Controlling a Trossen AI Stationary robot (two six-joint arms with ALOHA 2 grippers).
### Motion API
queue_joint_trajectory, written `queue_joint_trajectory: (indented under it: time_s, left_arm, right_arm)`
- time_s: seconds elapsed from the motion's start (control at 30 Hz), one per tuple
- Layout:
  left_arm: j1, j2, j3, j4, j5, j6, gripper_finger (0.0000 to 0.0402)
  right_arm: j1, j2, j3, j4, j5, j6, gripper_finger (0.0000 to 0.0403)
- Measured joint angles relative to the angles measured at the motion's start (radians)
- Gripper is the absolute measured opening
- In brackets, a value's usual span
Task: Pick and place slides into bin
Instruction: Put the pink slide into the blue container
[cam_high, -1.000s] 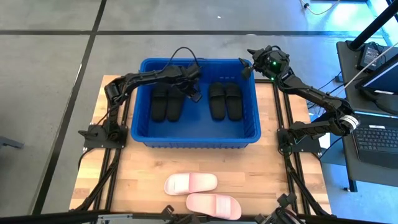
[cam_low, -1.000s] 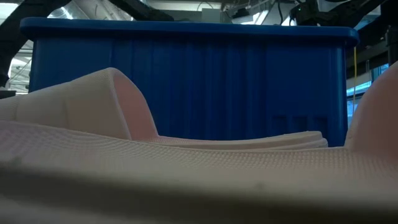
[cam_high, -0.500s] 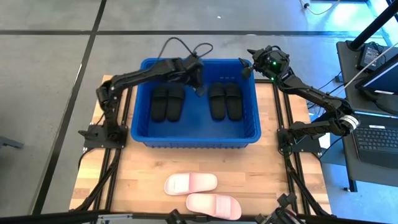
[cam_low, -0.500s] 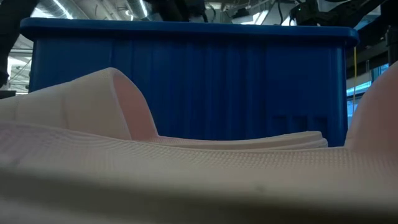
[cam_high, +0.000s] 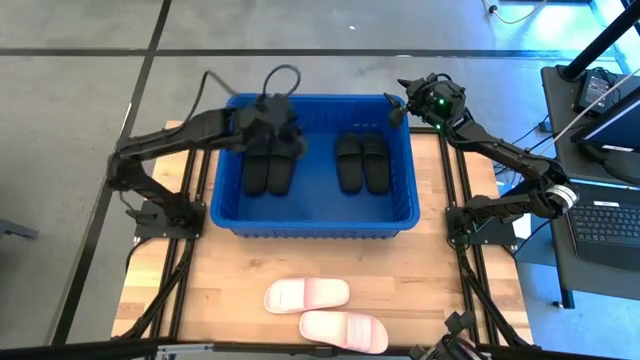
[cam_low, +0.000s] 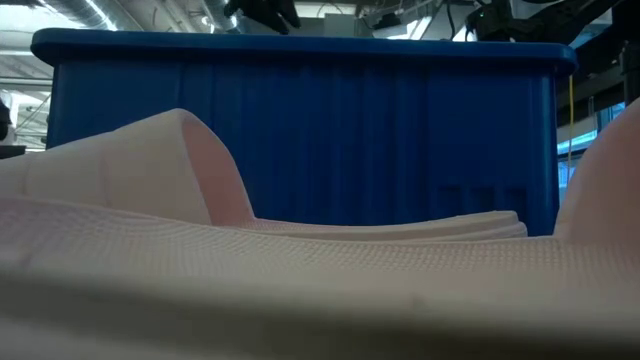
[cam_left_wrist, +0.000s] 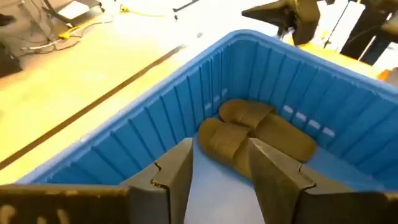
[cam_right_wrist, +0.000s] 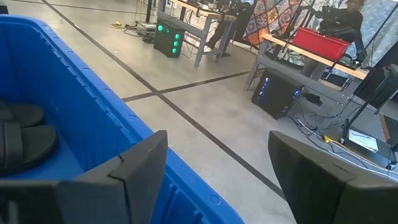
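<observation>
Left gripper has drawn back from the middle of the bin toward its left half and now hangs over the left black pair, fingers spread with nothing between them; the arm's elbow has swung out past the bin's left wall. That reads as a retreat after a drop, so the next pick is probably one of the sandals not yet in the bin. Right gripper has not shifted: parked at the bin's far right corner, fingers spread wide, empty. Bin contents: four black slides in two neat pairs, the left pair and the right pair, lying flat on the floor of the tub. Two pale pink slides lie on the table in front of the bin's near wall, well apart from it. Judgement: four of six done.
</observation>
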Motion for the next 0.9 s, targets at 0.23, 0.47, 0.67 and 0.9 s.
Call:
queue_joint_trajectory:
  time_s: [0.23,0.47,0.67,0.9]
  left_arm:
    - [-0.119,-0.129,-0.249,0.139,-0.019,-0.042,0.0147]
    - [-0.211,-0.244,-0.531,0.418,0.016,-0.042,0.0147]
    - [-0.275,-0.343,-0.703,0.614,0.042,-0.043,0.0147]
    - [-0.375,-0.434,-0.816,0.708,0.043,-0.044,0.0147]
  right_arm:
    - [0.004,0.000,0.000,0.000,-0.003,0.000,0.0279]
    - [0.006,0.000,0.000,0.000,-0.029,0.003,0.0279]
    - [0.005,0.000,0.000,0.001,-0.028,0.003,0.0279]
    - [0.005,0.000,0.000,0.001,-0.028,0.006,0.0279]
